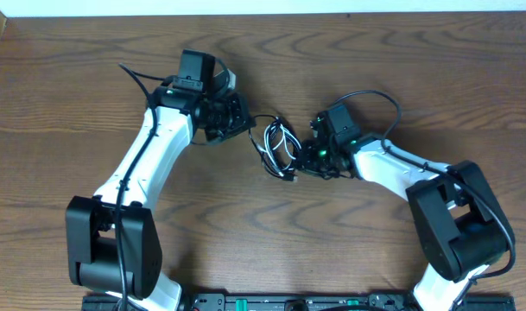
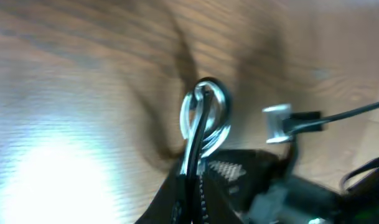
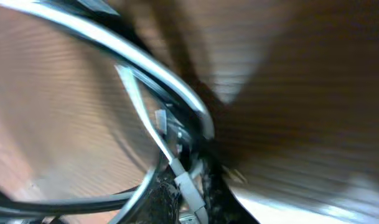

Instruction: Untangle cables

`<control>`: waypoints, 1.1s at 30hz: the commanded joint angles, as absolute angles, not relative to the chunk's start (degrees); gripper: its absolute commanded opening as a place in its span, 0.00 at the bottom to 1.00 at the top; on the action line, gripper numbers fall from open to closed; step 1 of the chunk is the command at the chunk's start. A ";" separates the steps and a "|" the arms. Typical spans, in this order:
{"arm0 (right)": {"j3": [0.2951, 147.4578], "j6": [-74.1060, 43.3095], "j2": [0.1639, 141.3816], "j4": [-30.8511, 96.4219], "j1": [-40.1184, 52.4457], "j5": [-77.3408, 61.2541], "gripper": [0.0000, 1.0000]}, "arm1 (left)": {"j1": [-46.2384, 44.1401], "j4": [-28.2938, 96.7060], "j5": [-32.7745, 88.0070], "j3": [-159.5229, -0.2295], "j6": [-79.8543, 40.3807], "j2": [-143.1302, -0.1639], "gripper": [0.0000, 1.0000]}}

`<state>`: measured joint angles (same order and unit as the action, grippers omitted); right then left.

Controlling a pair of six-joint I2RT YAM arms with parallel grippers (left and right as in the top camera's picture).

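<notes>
The brown wooden table (image 1: 72,86) fills the overhead view, and both arms reach in from its near edge toward the middle. The left arm (image 1: 146,155) bends up and inward, and the right arm (image 1: 392,164) comes across from the other side, so the two ends face each other with a short gap between. In that gap lie the cables (image 1: 278,147), a small coiled bundle on the wood with its loops lying over one another. The left gripper (image 1: 237,117) is just beside the bundle's upper left. Its jaws are pressed together on the cables, and in the left wrist view a tight loop of the white cord (image 2: 221,115) and the black cord (image 2: 201,127) stands up out of its tips. The right gripper (image 1: 313,154) touches the bundle's lower right. Its jaws are drawn in narrow, and the right wrist view, though blurred, shows the white cord filling the slot between them. A small silver piece near the loop is part of the right gripper's camera mount.
</notes>
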<state>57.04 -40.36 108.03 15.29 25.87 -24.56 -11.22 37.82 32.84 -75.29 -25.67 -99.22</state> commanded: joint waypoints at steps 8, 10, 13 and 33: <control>56.27 -33.54 108.22 28.16 14.98 -19.38 0.06 | -11.05 47.53 19.40 -75.11 -18.31 -100.14 0.07; 56.31 -32.16 106.94 29.12 13.52 -19.42 0.06 | -11.86 47.81 19.44 -74.96 -17.98 -100.40 0.08; 56.80 -29.74 103.39 31.35 11.55 -19.38 0.07 | -13.91 47.59 20.12 -74.61 -17.58 -101.14 0.08; 57.34 -26.48 87.85 39.51 7.84 -14.28 0.33 | -22.44 34.92 27.66 -74.56 -16.56 -104.20 0.35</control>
